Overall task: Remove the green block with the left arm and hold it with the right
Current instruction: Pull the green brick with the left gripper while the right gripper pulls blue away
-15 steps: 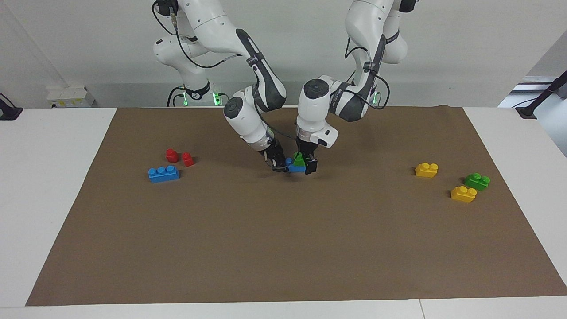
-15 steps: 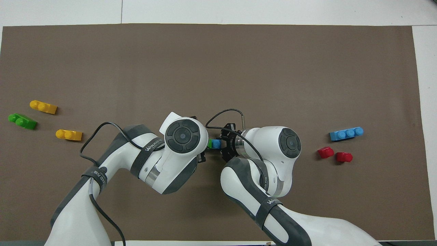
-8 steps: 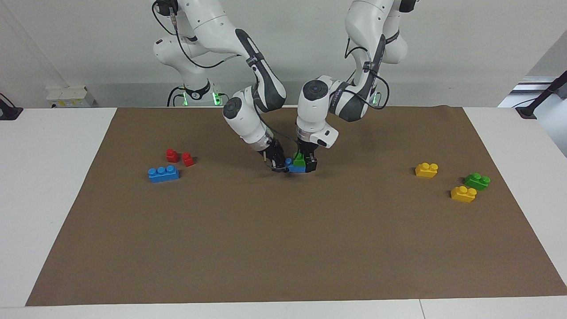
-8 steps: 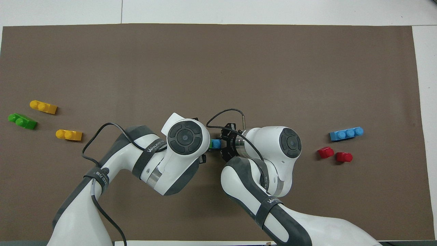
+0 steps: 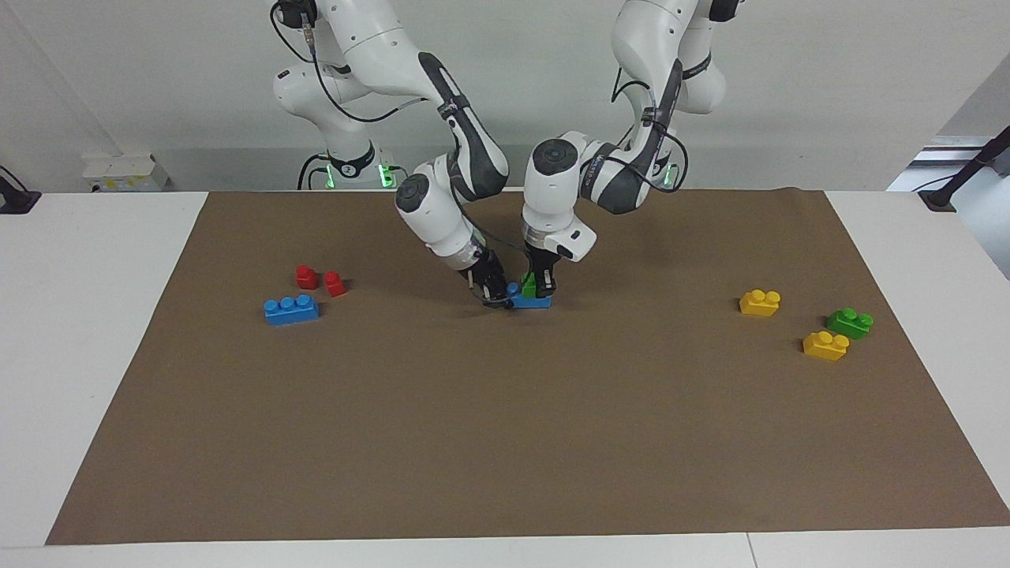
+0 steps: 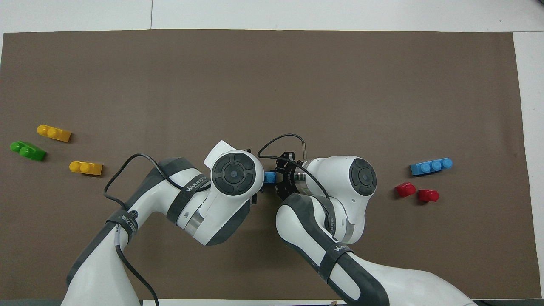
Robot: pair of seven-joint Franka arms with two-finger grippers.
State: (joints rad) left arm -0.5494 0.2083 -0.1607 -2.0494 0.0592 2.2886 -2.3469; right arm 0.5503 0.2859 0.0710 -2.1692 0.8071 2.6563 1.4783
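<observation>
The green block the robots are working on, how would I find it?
Look at the middle of the brown mat, where both end effectors meet. The green block sits on a blue brick, under the left end effector. The other green brick lies alone beside two yellow bricks.

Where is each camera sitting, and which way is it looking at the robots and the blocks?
Facing view: high across the table, looking at the robots; both whole arms show, with the left gripper on the green block and the right gripper at the blue brick.
Overhead view: high above the robots' end, looking steeply down; arms enter from the bottom, hiding the green block.
Both show the blue brick and the brown mat, half a turn apart.
</observation>
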